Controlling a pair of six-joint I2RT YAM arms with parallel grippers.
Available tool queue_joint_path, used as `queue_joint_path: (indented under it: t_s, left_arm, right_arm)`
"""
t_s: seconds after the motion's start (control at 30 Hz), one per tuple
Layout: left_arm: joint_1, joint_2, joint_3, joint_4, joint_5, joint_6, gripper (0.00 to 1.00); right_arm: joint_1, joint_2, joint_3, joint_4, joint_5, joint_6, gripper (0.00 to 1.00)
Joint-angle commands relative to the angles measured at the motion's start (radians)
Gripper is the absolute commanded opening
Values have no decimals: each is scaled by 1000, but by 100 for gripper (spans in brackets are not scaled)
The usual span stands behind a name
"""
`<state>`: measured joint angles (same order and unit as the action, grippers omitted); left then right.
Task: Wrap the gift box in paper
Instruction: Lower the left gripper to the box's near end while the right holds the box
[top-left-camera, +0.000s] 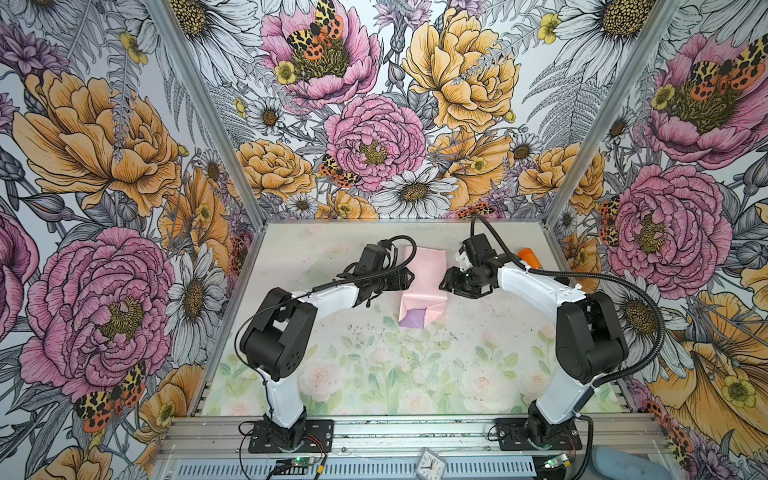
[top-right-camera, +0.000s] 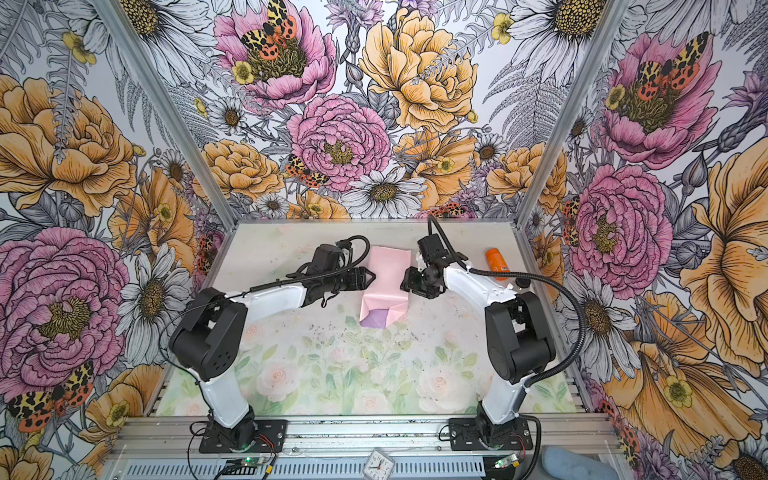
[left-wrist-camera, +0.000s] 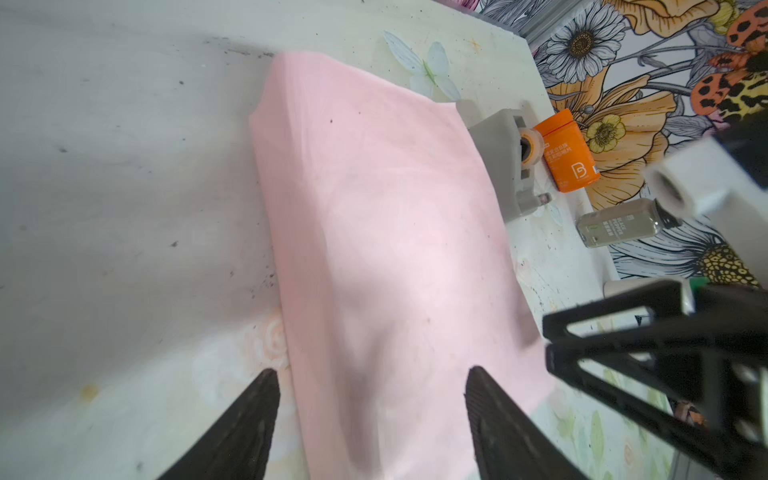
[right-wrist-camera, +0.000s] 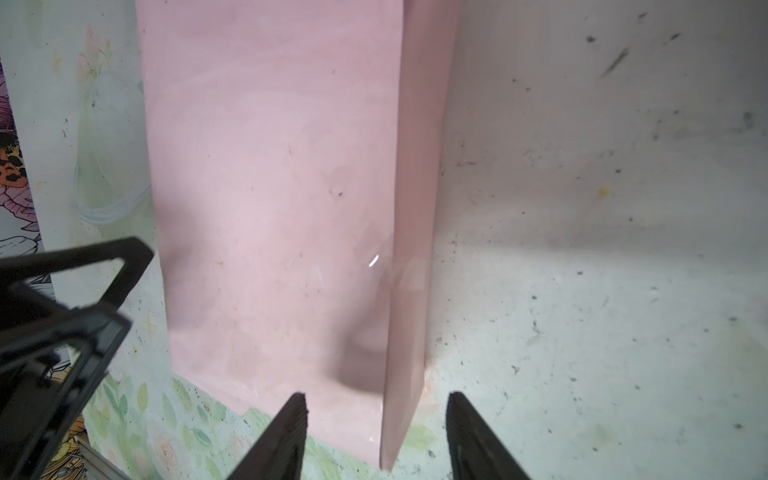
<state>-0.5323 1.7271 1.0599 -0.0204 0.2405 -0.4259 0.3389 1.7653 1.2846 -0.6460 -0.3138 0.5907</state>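
The paper lies folded into a long boxy shape on the far middle of the table, pale pink outside, with a lilac flap at its near end. The gift box is hidden; I cannot see it under the paper. My left gripper hovers open at the paper's left side, its fingers straddling that edge of the pink sheet. My right gripper is open at the right side, with the paper's folded side wall between its jaws but not pinched.
A grey tape dispenser stands just beyond the paper's far right edge. An orange bottle and a small grey jar lie by the right wall. A small clock sits on the front rail.
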Motion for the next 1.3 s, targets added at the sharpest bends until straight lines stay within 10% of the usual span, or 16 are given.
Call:
queue_joint_path:
  t_s: [0.0,0.43,0.57,1.27]
  left_arm:
    - [-44,-127,-110,16,-92,68,71]
    - [-207,-60,-246,140,-343,27,69]
    - [-224,-30,-241,169,-402,36,54]
    - [-252,127,-182,190,-520,45,36]
  right_arm:
    - [-1,53,55,9,30,-23,55]
    - [0,72,6,11,52,-46,50]
    - [3,71,4,11,50,-51,50]
    - [22,39,18,11,43,-43,53]
